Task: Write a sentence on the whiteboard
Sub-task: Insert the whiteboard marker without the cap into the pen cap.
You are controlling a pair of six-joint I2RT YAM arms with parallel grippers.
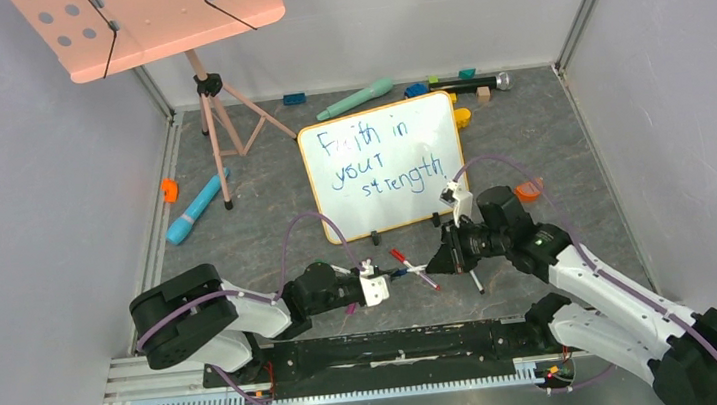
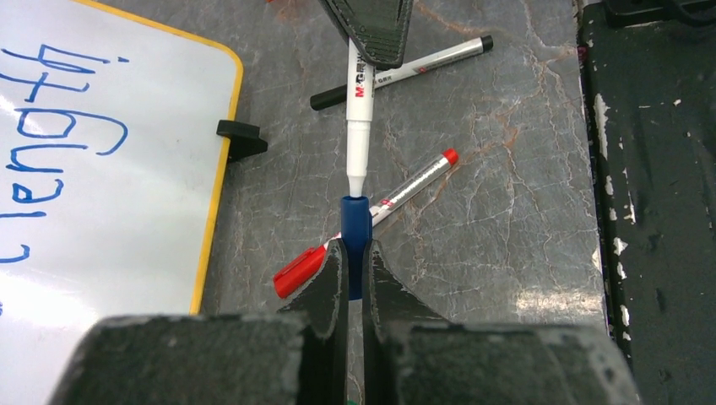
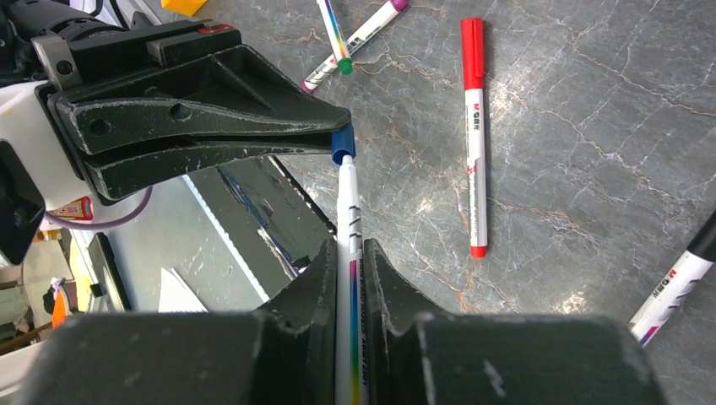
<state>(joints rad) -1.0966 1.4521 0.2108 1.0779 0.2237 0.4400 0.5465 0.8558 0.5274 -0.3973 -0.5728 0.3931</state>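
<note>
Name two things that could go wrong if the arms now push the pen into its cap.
1. The marker in the right gripper only meets the mouth of the blue cap held by the left gripper; a slight tilt could jam the nib on the rim.
2. The red marker lies just beneath, so a dip might knock it.

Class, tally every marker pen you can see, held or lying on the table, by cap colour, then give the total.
Blue marker: 1, counted with its cap
Red marker: 1
Black marker: 1
Purple marker: 1
Green marker: 1
Total: 5
</note>
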